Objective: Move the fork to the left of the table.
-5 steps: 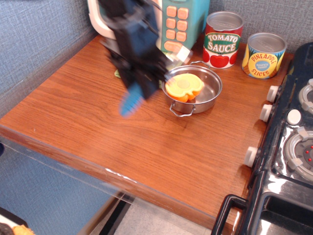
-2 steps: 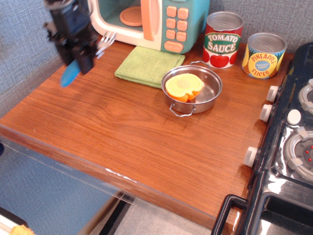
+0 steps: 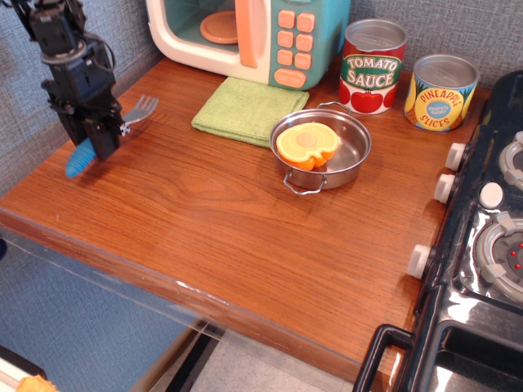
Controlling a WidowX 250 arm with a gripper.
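Observation:
The fork (image 3: 140,109) has a silver head and a blue ribbed handle, whose end (image 3: 79,160) sticks out below the gripper. My black gripper (image 3: 105,135) is shut on the fork's middle, holding it tilted at the far left of the reddish-brown wooden table (image 3: 212,212), at or just above the surface. Whether the handle touches the wood I cannot tell.
A green cloth (image 3: 249,107) lies before a toy microwave (image 3: 245,37). A steel pan (image 3: 323,149) holds an orange slice (image 3: 306,144). Tomato sauce (image 3: 372,65) and pineapple (image 3: 440,91) cans stand at the back. A black toy stove (image 3: 482,237) is at right.
My gripper has carried the fork from beside the pan across to the table's far left edge and lowered it toward the surface.

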